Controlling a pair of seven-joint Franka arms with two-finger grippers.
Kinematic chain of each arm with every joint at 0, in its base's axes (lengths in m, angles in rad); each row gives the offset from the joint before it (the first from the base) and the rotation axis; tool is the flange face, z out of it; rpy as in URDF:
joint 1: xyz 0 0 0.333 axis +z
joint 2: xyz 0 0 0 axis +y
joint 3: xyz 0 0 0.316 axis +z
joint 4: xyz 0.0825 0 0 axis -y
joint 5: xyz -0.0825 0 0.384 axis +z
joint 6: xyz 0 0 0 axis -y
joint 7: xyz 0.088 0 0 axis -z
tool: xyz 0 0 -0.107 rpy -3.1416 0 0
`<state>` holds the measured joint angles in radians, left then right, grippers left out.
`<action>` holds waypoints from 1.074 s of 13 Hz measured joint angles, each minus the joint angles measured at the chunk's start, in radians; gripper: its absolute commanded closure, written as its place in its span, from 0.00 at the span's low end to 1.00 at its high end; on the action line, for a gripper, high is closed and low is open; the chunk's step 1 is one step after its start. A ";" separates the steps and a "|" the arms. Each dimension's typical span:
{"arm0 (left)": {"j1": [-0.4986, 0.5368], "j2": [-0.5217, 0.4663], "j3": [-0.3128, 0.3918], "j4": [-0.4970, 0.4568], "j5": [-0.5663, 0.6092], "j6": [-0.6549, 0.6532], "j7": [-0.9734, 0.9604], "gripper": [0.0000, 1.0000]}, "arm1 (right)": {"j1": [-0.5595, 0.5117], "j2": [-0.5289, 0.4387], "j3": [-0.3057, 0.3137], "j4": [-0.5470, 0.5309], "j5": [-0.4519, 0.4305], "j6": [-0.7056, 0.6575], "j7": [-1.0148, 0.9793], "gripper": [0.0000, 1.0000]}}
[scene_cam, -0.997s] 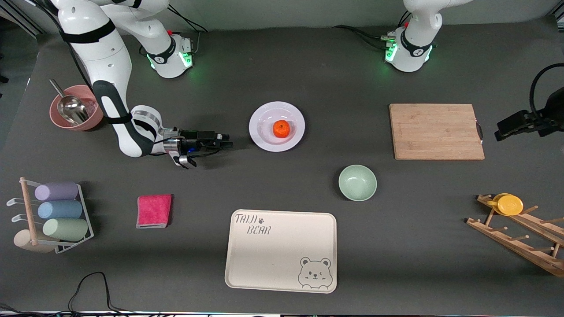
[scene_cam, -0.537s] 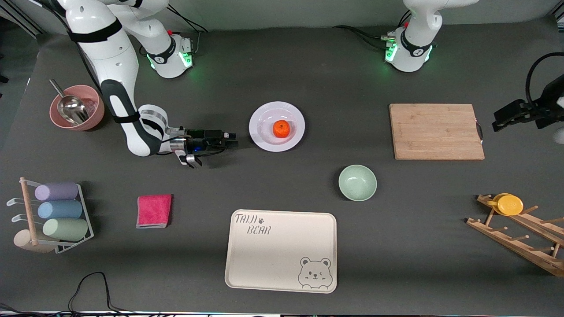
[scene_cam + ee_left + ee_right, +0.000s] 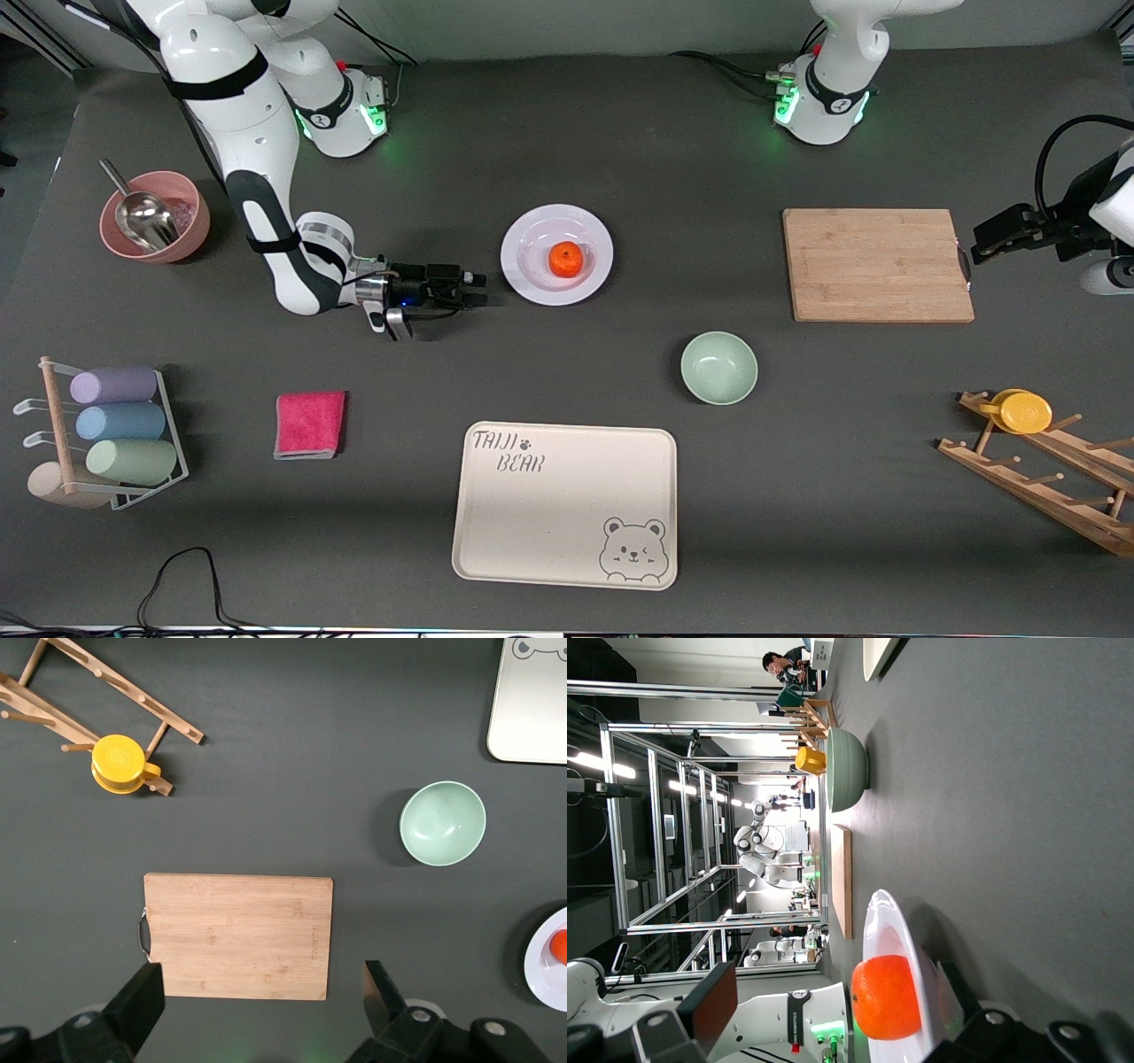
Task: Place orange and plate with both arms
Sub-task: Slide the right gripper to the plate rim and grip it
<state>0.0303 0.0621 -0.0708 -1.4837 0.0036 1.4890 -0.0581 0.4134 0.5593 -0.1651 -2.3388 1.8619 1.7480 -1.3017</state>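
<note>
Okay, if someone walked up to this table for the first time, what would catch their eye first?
The orange, sitting on the plate mid-table. Next, the right gripper, low and open beside the plate's rim on the right arm's side. The left gripper hangs open over the end of the wooden board.

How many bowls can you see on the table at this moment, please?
2: a pink round bowl holding a metal scoop, at the right arm's end of the table, and a mint-green round bowl nearer the front camera than the bamboo cutting board.
</note>
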 measured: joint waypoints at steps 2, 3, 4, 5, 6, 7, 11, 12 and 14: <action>0.000 0.000 0.002 0.000 -0.001 0.000 0.010 0.00 | 0.003 0.000 0.000 -0.019 0.004 0.000 -0.017 0.00; 0.000 0.000 0.003 0.000 -0.001 0.000 0.013 0.00 | 0.004 0.000 0.000 -0.034 0.020 0.000 -0.045 0.00; 0.000 0.000 0.003 -0.001 -0.002 0.000 0.015 0.00 | 0.009 0.001 0.000 -0.054 0.046 0.000 -0.079 0.00; 0.000 0.000 0.003 -0.001 -0.002 0.000 0.017 0.00 | 0.018 0.000 0.000 -0.075 0.067 0.000 -0.104 0.00; 0.000 0.000 0.003 -0.001 -0.002 0.000 0.019 0.00 | 0.027 -0.002 0.001 -0.091 0.092 -0.005 -0.125 0.00; 0.000 0.000 0.003 -0.001 -0.003 0.000 0.021 0.00 | 0.032 -0.005 0.001 -0.102 0.115 -0.005 -0.144 0.00; 0.000 0.000 0.003 -0.001 -0.006 0.000 0.022 0.00 | 0.035 -0.009 0.006 -0.144 0.163 -0.036 -0.188 0.00; 0.000 0.000 0.003 -0.001 -0.009 0.000 0.023 0.00 | 0.035 -0.010 0.009 -0.155 0.167 -0.046 -0.196 0.00; 0.000 0.000 0.003 -0.001 -0.013 0.000 0.026 0.00 | 0.035 -0.015 0.017 -0.172 0.175 -0.049 -0.205 0.00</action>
<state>0.0303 0.0621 -0.0674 -1.4851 -0.0095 1.4890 -0.0325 0.4488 0.5438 -0.1483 -2.5104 2.0367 1.6994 -1.5065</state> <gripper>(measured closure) 0.000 0.000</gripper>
